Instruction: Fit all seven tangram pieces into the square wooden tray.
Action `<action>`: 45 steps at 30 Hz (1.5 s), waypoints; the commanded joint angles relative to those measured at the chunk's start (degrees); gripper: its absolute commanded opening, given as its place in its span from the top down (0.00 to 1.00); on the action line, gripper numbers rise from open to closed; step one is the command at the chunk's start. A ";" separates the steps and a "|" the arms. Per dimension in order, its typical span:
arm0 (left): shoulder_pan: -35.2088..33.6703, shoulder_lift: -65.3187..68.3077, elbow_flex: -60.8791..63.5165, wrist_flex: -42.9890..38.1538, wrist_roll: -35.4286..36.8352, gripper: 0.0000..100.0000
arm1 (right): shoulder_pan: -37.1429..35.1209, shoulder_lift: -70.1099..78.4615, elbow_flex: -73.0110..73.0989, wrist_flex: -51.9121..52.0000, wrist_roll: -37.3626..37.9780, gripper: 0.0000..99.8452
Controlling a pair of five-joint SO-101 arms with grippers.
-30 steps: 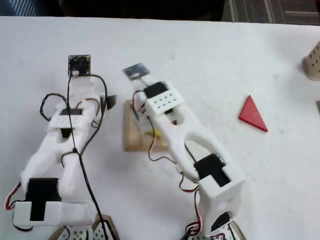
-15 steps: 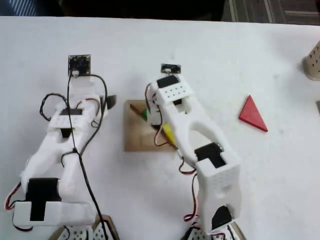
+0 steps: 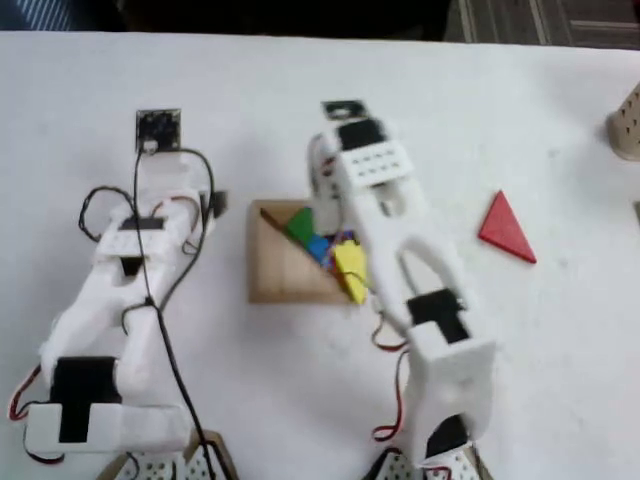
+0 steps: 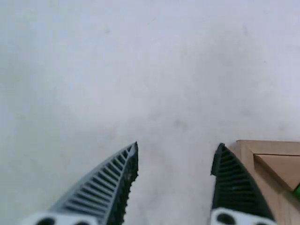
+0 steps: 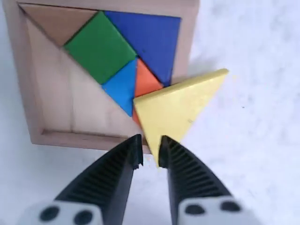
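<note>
The square wooden tray (image 5: 28,93) holds a brown triangle (image 5: 56,21), a green square (image 5: 98,47), two blue pieces (image 5: 150,37) and an orange piece (image 5: 146,82). A yellow triangle (image 5: 176,105) lies tilted across the tray's rim, and my right gripper (image 5: 150,152) is slightly open above its near corner. In the high view the yellow triangle (image 3: 350,270) sits at the tray's (image 3: 275,275) right edge, under the right arm. A red triangle (image 3: 505,228) lies on the table farther right. My left gripper (image 4: 173,159) hangs open over bare table beside the tray's corner (image 4: 243,147).
The white table (image 3: 500,120) has free room at the back and to the right. A pale pegged block (image 3: 627,125) stands at the far right edge. The left arm's cables (image 3: 165,300) trail down toward its base.
The right arm swung to the right across the tray, carrying the yellow triangle to the tray's right rim and uncovering the pieces inside. The left arm stayed put.
</note>
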 commanded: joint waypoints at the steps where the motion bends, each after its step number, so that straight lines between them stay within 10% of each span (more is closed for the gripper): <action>1: 3.21 -0.92 -2.11 -1.23 0.26 0.94 | 7.43 -7.78 7.82 -5.49 3.78 0.98; 10: 18.86 -17.80 3.52 13.01 3.78 0.98 | 15.78 -13.85 21.45 -23.78 -4.31 0.98; 20: 52.62 -29.76 18.55 -5.98 14.24 0.98 | 22.20 -13.93 21.01 -24.22 -9.93 0.98; 33: 51.91 10.68 -8.53 -7.03 14.86 0.98 | 24.84 -13.41 19.60 -25.45 -10.29 0.98; 45: 44.62 11.91 -8.53 -0.53 15.30 0.98 | 24.40 -13.41 19.69 -25.45 -10.11 0.98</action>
